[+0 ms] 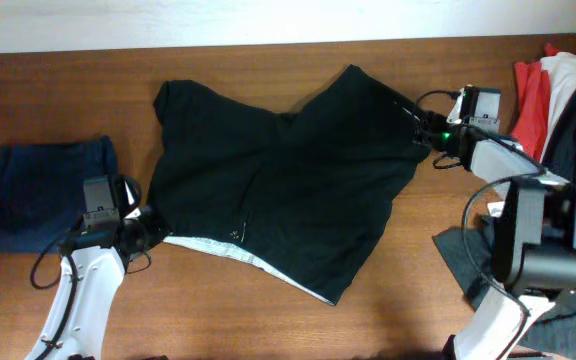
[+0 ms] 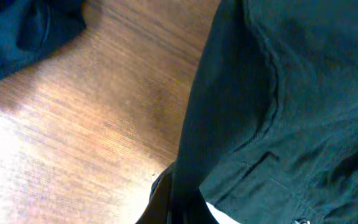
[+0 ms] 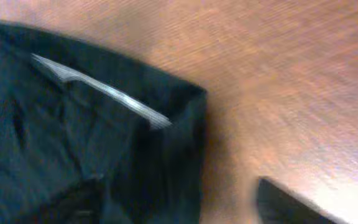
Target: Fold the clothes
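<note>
Limp, light shorts [image 1: 288,180] want corner holds: my left gripper [image 1: 146,228] looks pinched on their edge, while my right gripper [image 1: 436,135] is still open.

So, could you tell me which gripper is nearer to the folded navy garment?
Left. The left gripper sits beside the navy garment, at a corner of the black shorts; the right gripper is at their far edge.

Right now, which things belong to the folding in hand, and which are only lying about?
In hand: black shorts, left gripper, right gripper.
Lying about: blue garment, clothes pile, grey cloth.
</note>
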`<state>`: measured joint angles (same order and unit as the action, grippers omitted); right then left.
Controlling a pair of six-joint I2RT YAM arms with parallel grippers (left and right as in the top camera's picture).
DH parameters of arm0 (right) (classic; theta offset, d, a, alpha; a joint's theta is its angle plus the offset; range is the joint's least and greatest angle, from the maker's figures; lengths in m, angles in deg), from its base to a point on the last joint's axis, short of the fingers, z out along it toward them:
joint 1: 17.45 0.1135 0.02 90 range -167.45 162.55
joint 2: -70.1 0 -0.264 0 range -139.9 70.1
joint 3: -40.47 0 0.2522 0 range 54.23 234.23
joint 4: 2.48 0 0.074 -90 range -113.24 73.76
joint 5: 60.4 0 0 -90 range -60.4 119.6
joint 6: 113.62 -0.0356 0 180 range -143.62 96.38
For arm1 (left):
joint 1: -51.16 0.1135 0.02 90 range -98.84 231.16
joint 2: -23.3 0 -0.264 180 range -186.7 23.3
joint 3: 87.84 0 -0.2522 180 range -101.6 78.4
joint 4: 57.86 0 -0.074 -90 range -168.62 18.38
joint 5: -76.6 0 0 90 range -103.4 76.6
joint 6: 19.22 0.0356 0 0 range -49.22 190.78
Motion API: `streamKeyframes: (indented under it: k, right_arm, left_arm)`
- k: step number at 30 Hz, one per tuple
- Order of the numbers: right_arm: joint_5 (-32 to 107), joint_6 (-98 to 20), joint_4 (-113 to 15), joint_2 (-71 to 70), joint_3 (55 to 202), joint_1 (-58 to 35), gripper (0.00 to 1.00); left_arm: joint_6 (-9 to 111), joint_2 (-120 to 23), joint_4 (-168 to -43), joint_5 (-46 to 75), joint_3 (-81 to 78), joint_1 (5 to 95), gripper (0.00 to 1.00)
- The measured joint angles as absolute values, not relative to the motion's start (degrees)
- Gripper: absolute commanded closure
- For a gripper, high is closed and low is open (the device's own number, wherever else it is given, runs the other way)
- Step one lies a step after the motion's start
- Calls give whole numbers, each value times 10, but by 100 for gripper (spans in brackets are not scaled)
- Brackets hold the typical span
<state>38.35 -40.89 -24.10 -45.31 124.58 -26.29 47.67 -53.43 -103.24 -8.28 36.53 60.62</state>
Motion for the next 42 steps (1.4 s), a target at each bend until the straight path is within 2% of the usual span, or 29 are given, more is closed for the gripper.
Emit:
streamKeyframes:
  k: [1,4,6,8,10,13,17,26,27,28,30,34,38,42]
  right_arm:
    - [396,-410,-230,-465,1246,-262,96]
    - [414,-417,-262,-478,1249,-263,96]
    - [422,-417,-373,-447,1252,-285,96]
    - [420,-424,-492,-354,1250,-354,96]
    - [419,-430,-556,-249,1249,-402,96]
    - [415,-427,-615,-128,1253,-416,96]
    - [406,-418,-796,-114,1254,-410,96]
    - [382,-410,-824,-147,1254,-392,96]
    - [379,-410,-820,-147,1252,-376,96]
    - [378,-409,-816,-148,1250,-353,95]
    - [374,-409,-807,-148,1245,-337,95]
    - [373,-409,-804,-148,1244,-326,95]
    - [371,-407,-804,-148,1244,-326,91]
    - [363,-396,-805,-148,1244,-326,91]
  left_arm:
    - [477,-534,-1033,-83,365,606,99]
    - [477,-534,-1031,-83,365,606,99]
    - [493,-534,-1008,-79,365,606,99]
    - [514,-535,-990,-67,358,606,99]
    - [523,-538,-978,-36,322,604,99]
    - [531,-539,-945,34,201,595,99]
    - [550,-545,-948,46,175,574,99]
    - [565,-570,-983,38,132,574,99]
    - [567,-577,-978,23,128,574,27]
    - [567,-608,-976,9,125,574,1]
    - [571,-644,-1045,29,115,575,1]
    - [571,-695,-1278,105,122,556,1]
    - [570,-695,-1306,126,141,480,1]
    - [511,-696,-1259,134,205,381,1]
